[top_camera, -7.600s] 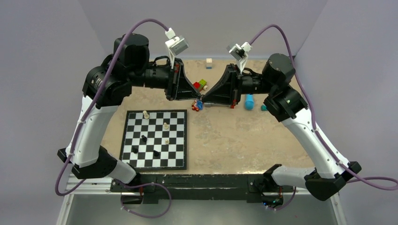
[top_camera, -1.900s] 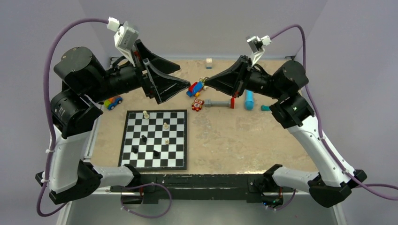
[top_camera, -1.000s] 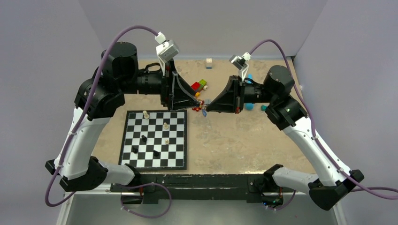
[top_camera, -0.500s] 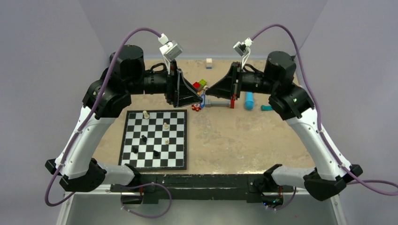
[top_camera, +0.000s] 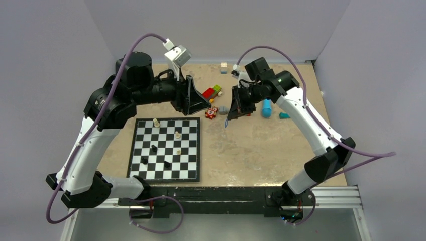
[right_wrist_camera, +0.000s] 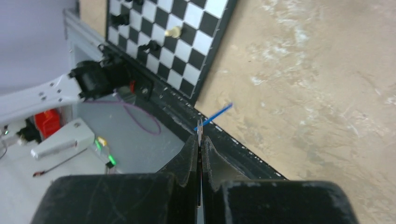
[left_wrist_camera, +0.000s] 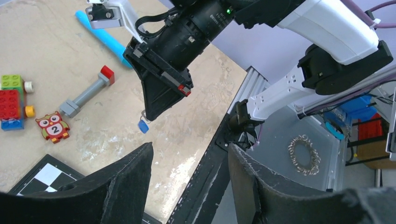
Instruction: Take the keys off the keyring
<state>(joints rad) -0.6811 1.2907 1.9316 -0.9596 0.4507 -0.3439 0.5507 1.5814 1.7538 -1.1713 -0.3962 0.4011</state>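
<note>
**Q:** Where is the keyring, and what has hold of it?

**A:** The right gripper point(top_camera: 229, 117) points down over the sandy table point(top_camera: 261, 150). Its fingers are pressed together on a thin silvery sliver of the keyring point(left_wrist_camera: 143, 126). The small blue tag dangles free just below the fingertips, clear of the table. Seen from overhead, it hangs at 2 o'clock from the chessboard point(top_camera: 166, 135), and the owl tile point(top_camera: 211, 112) lies near it at 10 o'clock. Whether the pinched metal is the ring or a key cannot be told, and no separate keys can be made out.

**Q:** And the other arm?

**A:** The left gripper point(left_wrist_camera: 190, 151) sits at 9 o'clock from the right one, near it but not touching. Its fingers are spread with nothing between them, and its camera faces the tag.

**Q:** Which step is this?

**A:** It looks like the set-up for a two-handed separation, with one claw holding and the other lining up. The next move probably calls for the left fingers to close on the tag or ring, opposite the right's pinch. That needs very fine aim, because the parts are tiny and hang loose. After that, a key would have to be worked round the ring's coil rather than simply pulled.
</note>
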